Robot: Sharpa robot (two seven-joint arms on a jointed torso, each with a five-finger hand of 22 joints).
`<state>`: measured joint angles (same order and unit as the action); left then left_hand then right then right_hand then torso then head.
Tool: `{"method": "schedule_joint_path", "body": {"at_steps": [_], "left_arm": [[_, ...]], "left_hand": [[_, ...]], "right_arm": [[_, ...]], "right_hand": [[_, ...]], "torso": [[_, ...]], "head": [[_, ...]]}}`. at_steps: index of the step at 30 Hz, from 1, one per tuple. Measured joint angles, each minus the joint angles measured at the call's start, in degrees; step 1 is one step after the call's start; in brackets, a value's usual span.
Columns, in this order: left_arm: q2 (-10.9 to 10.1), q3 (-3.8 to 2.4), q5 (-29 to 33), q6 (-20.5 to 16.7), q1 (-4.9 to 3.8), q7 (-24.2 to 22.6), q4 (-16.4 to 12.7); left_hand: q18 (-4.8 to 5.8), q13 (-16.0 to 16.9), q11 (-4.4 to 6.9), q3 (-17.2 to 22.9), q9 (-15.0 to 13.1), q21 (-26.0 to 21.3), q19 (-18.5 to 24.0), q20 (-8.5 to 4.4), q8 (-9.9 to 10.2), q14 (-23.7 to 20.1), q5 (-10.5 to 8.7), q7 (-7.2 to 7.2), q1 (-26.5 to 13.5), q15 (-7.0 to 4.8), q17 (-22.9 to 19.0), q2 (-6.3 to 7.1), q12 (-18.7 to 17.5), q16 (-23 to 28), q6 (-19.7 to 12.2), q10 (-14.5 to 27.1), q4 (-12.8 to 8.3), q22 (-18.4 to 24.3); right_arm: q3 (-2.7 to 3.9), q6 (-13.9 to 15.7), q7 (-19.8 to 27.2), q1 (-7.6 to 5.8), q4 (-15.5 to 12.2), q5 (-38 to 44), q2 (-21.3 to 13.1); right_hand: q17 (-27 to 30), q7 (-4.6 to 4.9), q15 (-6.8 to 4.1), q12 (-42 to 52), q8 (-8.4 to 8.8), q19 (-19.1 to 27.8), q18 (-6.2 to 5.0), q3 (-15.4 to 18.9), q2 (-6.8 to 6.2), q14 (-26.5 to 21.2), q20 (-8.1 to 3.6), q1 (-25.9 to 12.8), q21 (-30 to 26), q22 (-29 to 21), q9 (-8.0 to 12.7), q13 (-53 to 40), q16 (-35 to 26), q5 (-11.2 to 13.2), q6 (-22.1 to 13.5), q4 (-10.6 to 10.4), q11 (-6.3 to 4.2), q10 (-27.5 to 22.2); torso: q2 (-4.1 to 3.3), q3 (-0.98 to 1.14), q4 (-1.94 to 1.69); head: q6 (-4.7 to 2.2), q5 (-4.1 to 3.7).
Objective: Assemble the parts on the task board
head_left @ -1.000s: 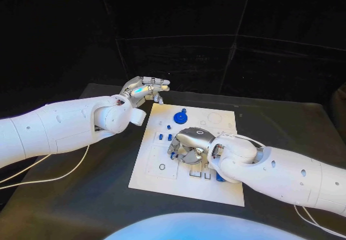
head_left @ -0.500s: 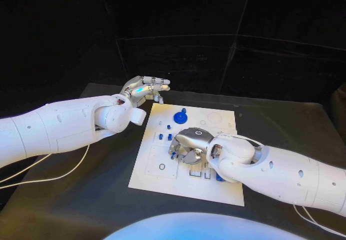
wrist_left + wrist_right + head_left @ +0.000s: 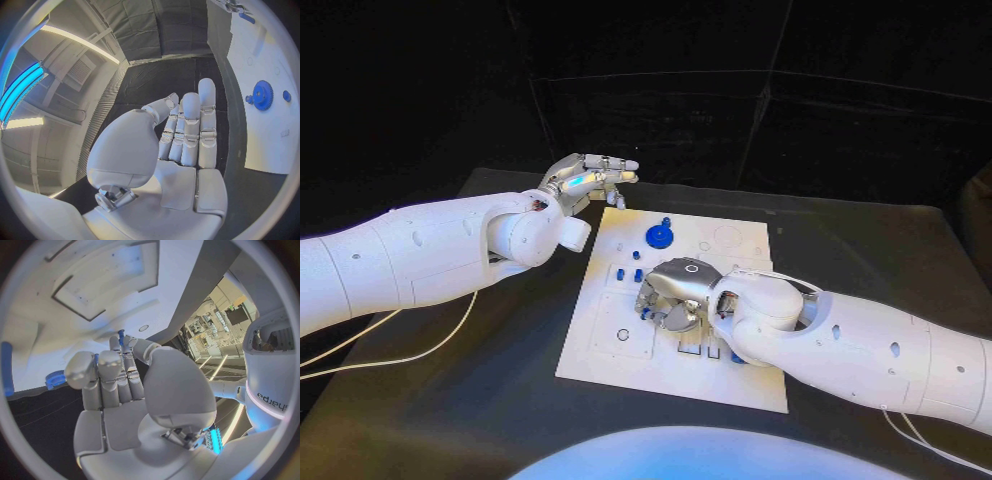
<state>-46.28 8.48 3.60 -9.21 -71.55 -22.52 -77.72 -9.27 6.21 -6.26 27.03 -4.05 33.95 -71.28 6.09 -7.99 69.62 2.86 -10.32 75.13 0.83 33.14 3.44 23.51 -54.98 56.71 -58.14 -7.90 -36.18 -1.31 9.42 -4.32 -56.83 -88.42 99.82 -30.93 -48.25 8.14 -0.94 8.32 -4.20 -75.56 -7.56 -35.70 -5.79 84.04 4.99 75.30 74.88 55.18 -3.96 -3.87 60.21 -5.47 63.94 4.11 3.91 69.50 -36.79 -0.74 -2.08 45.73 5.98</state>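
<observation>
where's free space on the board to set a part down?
Free: the task board near-left corner, and its far-right corner past the blue gear. Crowded: the middle, where the right hand sits over small blue pegs. The left hand hovers off the far-left corner.

The robot's right silver hand (image 3: 678, 291) sits low over the middle of the flat white task board (image 3: 603, 350) and blocks the way there. Small blue upright pegs (image 3: 627, 273) stand just beside it, and a round blue gear (image 3: 659, 236) stands near the far end. The near left part of the board is bare, so a hand could come in there. The left silver hand (image 3: 589, 178) stays off the board's far corner, over the black table (image 3: 473, 400), which has open room at the left.
</observation>
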Motion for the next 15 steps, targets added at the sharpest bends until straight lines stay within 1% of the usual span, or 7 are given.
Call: {"method": "schedule_joint_path", "body": {"at_steps": [5, 8, 9, 10, 13, 15], "left_arm": [[0.03, 0.00, 0.00, 0.14, 0.00, 0.13, 0.10], [0.03, 0.00, 0.00, 0.18, 0.00, 0.22, 0.18], [0.03, 0.00, 0.00, 0.19, 0.00, 0.24, 0.20], [0.03, 0.00, 0.00, 0.20, 0.00, 0.27, 0.22], [0.03, 0.00, 0.00, 0.23, 0.00, 0.33, 0.30], [0.02, 0.00, 0.01, 0.26, 0.00, 0.37, 0.34]], "left_hand": [[0.00, 0.00, 0.00, 0.00, 0.00, 0.00, 0.00, 0.00, 0.00, 0.00, 0.00, 0.00, 0.00, 0.00, 0.00, 0.00, 0.00, 0.00, 0.00, 0.00, 0.00, 0.00], [0.00, 0.00, 0.00, 0.00, 0.00, 0.00, 0.00, 0.00, 0.00, 0.00, 0.00, 0.00, 0.00, 0.00, 0.00, 0.00, 0.00, 0.00, 0.00, 0.00, 0.00, 0.00], [0.00, 0.00, 0.00, 0.00, 0.00, 0.00, 0.00, 0.00, 0.00, 0.00, 0.00, 0.00, 0.00, 0.00, 0.00, 0.00, 0.00, 0.00, 0.00, 0.00, 0.00, 0.00], [0.00, 0.00, 0.00, 0.00, 0.00, 0.00, 0.00, 0.00, 0.00, 0.00, 0.00, 0.00, 0.00, 0.00, 0.00, 0.00, 0.00, 0.00, 0.00, 0.00, 0.00, 0.00], [0.00, 0.00, 0.00, 0.00, 0.00, 0.00, 0.00, 0.00, 0.00, 0.00, 0.00, 0.00, 0.00, 0.00, 0.00, 0.00, 0.00, 0.00, 0.00, 0.00, 0.00, 0.01], [0.00, 0.00, 0.00, 0.00, 0.00, 0.00, 0.00, 0.00, 0.00, 0.00, 0.00, 0.00, 0.00, 0.00, 0.01, 0.00, 0.00, 0.00, 0.00, 0.00, 0.00, 0.01]], "right_arm": [[0.03, -0.47, -0.28, -0.05, -0.08, 0.62, 0.26], [-0.07, -0.74, -0.40, -0.05, -0.09, 0.95, 0.39], [-0.08, -0.80, -0.41, -0.04, -0.08, 1.04, 0.42], [-0.10, -0.81, -0.42, -0.03, -0.04, 1.13, 0.46], [-0.19, -0.70, -0.43, 0.02, 0.21, 1.31, 0.48], [-0.22, -0.37, -0.42, 0.03, 0.34, 1.35, 0.44]], "right_hand": [[0.14, 0.00, 0.00, 0.00, 0.00, 0.00, 0.00, 0.00, 0.00, 0.00, 0.00, 0.00, 0.00, -0.12, 0.00, -0.01, 0.00, 0.00, 0.00, 0.00, 0.00, 0.00], [0.51, 0.03, 0.00, 0.00, 0.07, 0.00, 0.00, 0.24, -0.58, 0.00, 0.00, -0.58, 0.00, -0.44, 0.00, -0.01, 0.00, 0.00, -0.03, -0.06, 0.11, -0.12], [0.72, 0.34, 0.00, -0.20, 0.29, 0.03, 0.00, 0.64, -0.88, 0.00, 0.03, -0.88, 0.00, -0.67, 0.00, -0.01, -0.06, -0.01, -0.34, -0.11, 0.33, -0.35], [1.19, 0.68, 0.14, -0.56, 0.52, 0.34, 0.00, 0.99, -1.19, -0.13, 0.30, -1.19, -0.07, -1.15, 0.08, 0.03, -0.46, -0.01, -0.77, -0.20, 0.71, -0.76], [2.93, 1.19, 0.75, -1.55, 0.59, 1.41, 0.00, 2.18, -2.02, -0.75, 0.77, -2.33, -1.15, -3.02, 0.30, 0.20, -1.84, 0.09, -3.07, -0.56, 1.17, -2.88], [4.14, 1.61, 1.05, -2.21, 0.59, 2.30, -0.01, 3.13, -2.61, -1.05, 1.02, -3.06, -1.98, -4.54, 0.30, 0.27, -2.73, 0.45, -4.35, -0.72, 1.71, -4.24]], "torso": [[-0.01, 0.00, 0.01], [-0.01, 0.00, 0.01], [-0.01, 0.01, 0.01], [-0.01, 0.00, 0.01], [-0.01, 0.00, 0.00], [-0.01, -0.01, 0.00]], "head": [[0.03, -0.01], [0.03, -0.01], [0.03, -0.01], [0.03, -0.01], [-0.01, -0.01], [-0.07, -0.01]]}}
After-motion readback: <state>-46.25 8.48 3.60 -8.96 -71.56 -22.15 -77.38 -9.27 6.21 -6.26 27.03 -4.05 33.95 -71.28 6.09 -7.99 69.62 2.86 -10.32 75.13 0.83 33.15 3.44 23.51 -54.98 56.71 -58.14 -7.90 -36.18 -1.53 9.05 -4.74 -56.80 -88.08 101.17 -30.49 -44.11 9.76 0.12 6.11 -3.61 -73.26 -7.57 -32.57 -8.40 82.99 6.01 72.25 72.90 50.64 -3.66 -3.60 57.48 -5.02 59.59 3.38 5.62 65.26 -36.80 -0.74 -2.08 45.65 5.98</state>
